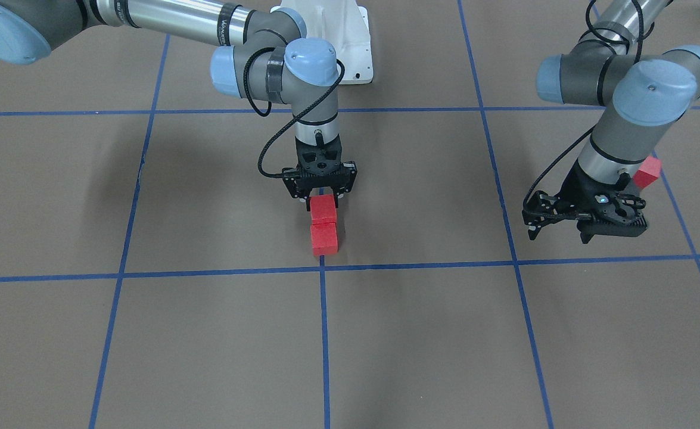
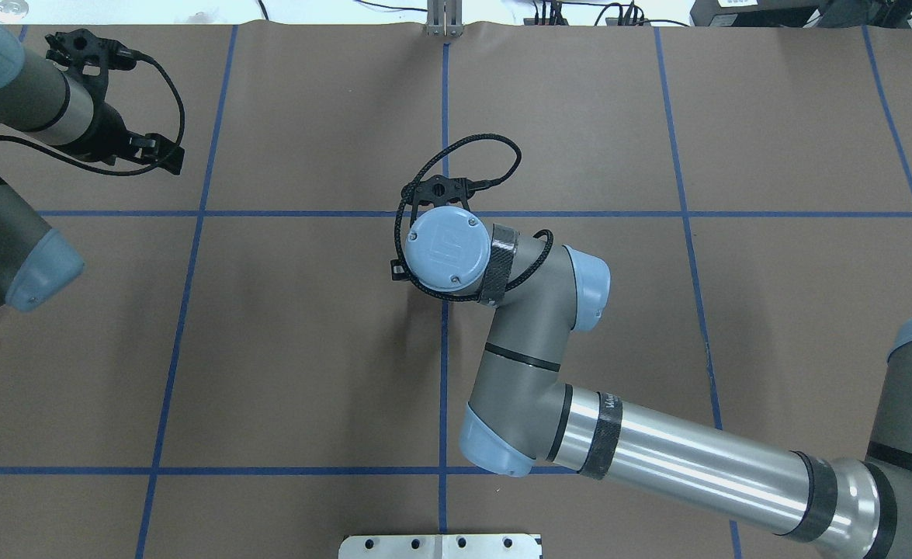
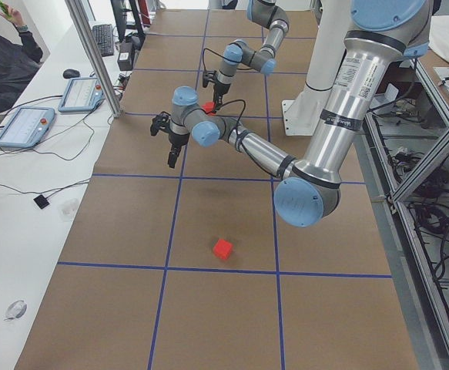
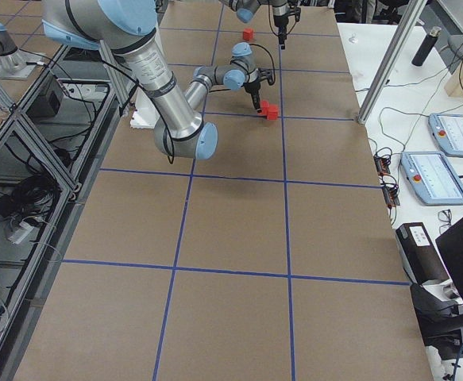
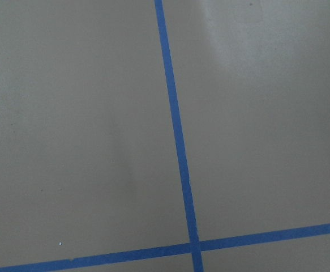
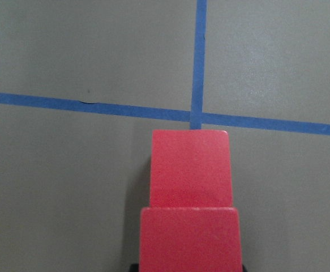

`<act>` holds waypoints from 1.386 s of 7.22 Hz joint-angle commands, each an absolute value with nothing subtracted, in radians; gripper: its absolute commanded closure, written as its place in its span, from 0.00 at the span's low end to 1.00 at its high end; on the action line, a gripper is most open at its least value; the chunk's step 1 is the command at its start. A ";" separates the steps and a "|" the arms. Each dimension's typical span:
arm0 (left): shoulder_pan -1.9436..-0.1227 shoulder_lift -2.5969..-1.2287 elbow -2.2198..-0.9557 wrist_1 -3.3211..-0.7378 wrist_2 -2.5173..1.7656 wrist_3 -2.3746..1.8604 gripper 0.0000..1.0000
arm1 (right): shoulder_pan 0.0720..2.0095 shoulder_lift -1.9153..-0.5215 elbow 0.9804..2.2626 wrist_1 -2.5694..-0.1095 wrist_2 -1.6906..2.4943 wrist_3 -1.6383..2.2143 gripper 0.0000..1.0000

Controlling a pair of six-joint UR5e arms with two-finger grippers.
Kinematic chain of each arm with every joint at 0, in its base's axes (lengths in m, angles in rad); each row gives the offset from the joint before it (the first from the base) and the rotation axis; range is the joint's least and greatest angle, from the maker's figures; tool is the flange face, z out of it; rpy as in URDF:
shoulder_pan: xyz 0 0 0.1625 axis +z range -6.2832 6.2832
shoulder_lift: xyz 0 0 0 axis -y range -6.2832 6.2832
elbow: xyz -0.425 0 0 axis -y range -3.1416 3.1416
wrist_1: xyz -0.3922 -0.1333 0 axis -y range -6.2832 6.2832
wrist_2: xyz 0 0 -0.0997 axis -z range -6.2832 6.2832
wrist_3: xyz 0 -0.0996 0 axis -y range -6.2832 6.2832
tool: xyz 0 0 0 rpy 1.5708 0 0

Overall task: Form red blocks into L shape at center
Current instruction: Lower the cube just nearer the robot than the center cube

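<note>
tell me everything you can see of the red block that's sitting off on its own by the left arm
The lone red block is a small matte red cube with plain faces. It sits flat on the brown surface inside a grid square, near a blue tape line but off it. Nothing touches it. The open left hand is clear of it, though the left arm partly hides it in the front-facing view. It lies well apart from the other two red blocks by the center.

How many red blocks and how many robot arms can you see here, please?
Red blocks: 3, two touching by the centre crossing, one apart on the left arm's side
Robot arms: 2, the left arm and the right arm
Total: 5
</note>
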State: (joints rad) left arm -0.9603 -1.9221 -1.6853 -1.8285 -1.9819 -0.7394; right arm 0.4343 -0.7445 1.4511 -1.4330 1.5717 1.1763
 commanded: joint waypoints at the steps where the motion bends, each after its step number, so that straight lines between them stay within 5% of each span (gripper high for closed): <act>1: -0.960 -1.922 -1.684 -1.829 -1.982 -0.739 0.00 | 0.434 -0.747 1.451 -1.430 1.556 1.175 0.34; 3: -0.960 -1.922 -1.684 -1.829 -1.982 -0.739 0.00 | 0.434 -0.750 1.450 -1.425 1.552 1.175 0.17; 6: -0.960 -1.924 -1.684 -1.829 -1.982 -0.741 0.00 | 0.434 -0.750 1.450 -1.425 1.551 1.177 0.05; 10: -0.960 -1.922 -1.684 -1.833 -1.982 -0.742 0.00 | 0.437 -0.745 1.459 -1.422 1.551 1.172 0.02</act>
State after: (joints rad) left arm -0.9603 -1.9227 -1.6847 -1.8315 -1.9819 -0.7418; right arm 0.4355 -0.7462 1.4560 -1.4228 1.5509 1.1731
